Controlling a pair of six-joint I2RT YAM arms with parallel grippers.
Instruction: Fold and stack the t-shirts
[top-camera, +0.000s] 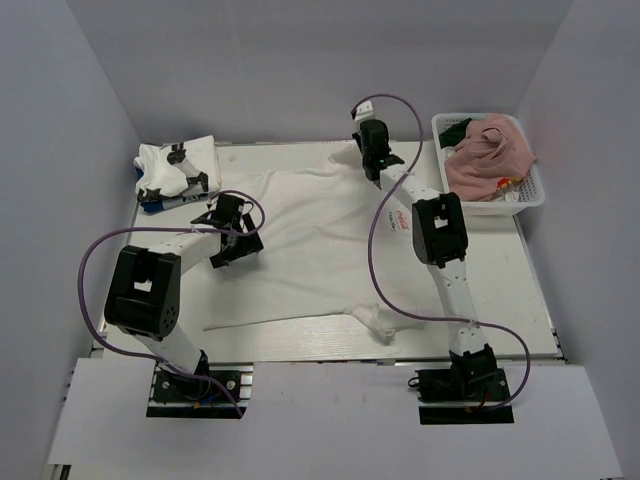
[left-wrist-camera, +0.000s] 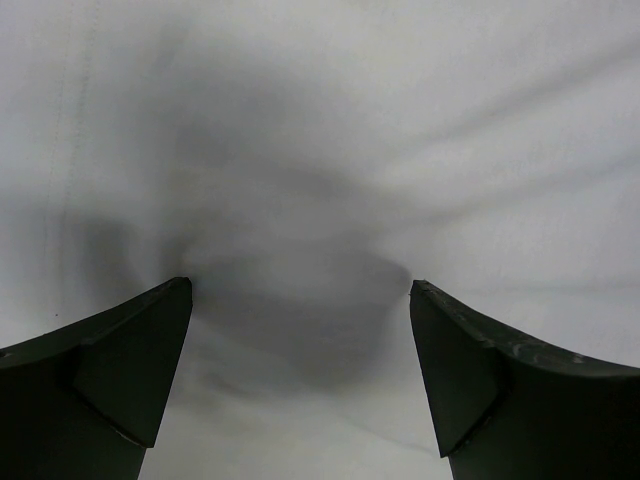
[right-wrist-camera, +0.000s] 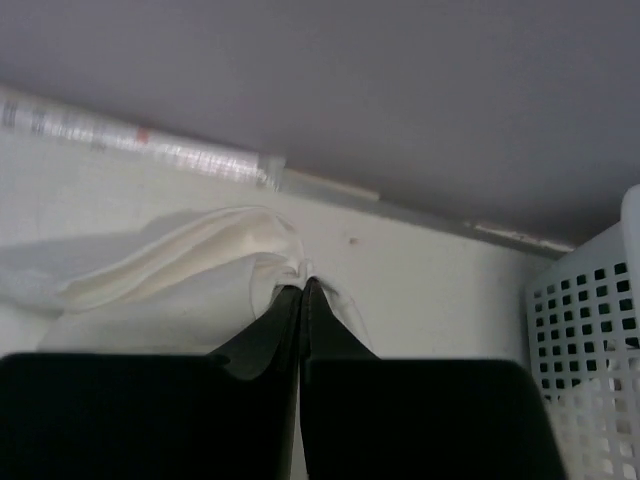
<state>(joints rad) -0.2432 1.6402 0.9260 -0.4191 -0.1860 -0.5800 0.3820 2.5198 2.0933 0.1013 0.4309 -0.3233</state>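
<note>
A white t-shirt (top-camera: 320, 240) lies spread over the middle of the table. My right gripper (top-camera: 374, 172) is shut on its far corner near the back edge; in the right wrist view the cloth (right-wrist-camera: 200, 260) bunches at the closed fingertips (right-wrist-camera: 303, 287). My left gripper (top-camera: 232, 238) is open, low over the shirt's left part; in the left wrist view white cloth (left-wrist-camera: 320, 180) fills the frame between the spread fingers (left-wrist-camera: 300, 290). A folded white t-shirt with print (top-camera: 178, 172) lies at the back left. A dusty pink t-shirt (top-camera: 490, 160) lies in the basket, over a bit of dark green cloth (top-camera: 452, 131).
A white lattice basket (top-camera: 527, 195) stands at the back right, also seen in the right wrist view (right-wrist-camera: 590, 360). The enclosure walls rise close behind and beside the table (top-camera: 540, 310). Purple cables loop from both arms.
</note>
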